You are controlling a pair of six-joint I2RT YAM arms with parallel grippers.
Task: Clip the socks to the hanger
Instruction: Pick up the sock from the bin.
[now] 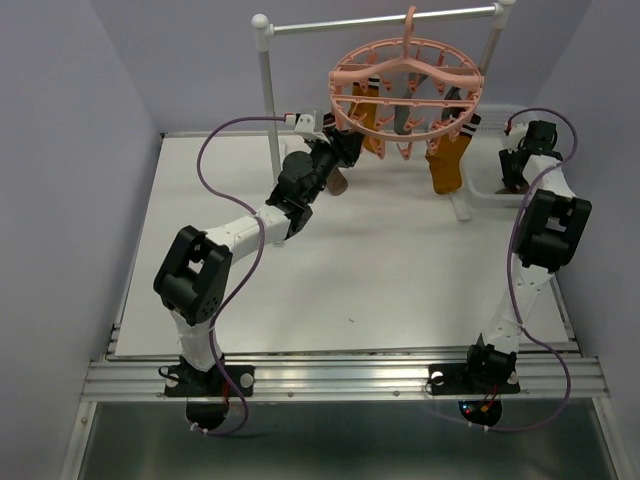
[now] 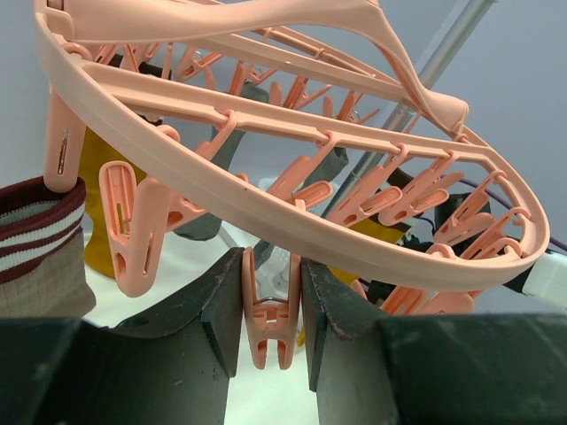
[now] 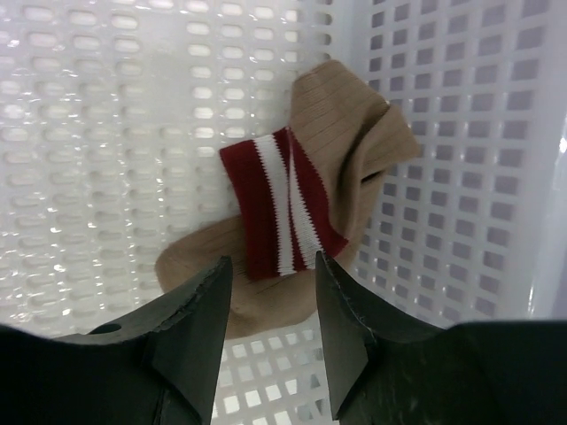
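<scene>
The salmon-pink hanger [image 1: 405, 75] hangs by its hook from the rail, its ring [image 2: 266, 190] filling the left wrist view. Mustard socks [image 1: 443, 165] and a dark one hang from its clips. My left gripper [image 1: 350, 148] is raised under the ring's left side, and in the left wrist view the gripper [image 2: 271, 310] is shut on one dangling clip [image 2: 271, 341]. A brown sock with a dark striped cuff [image 2: 35, 248] hangs just left of it. My right gripper [image 3: 273, 292] is open just above a tan sock with a red-and-white cuff [image 3: 292, 204].
The tan sock lies in the white mesh basket [image 3: 106, 133], which stands at the table's far right [image 1: 490, 192]. The white-posted rail stand [image 1: 265, 90] holds the hanger at the back. The left arm's purple cable loops beside the left post.
</scene>
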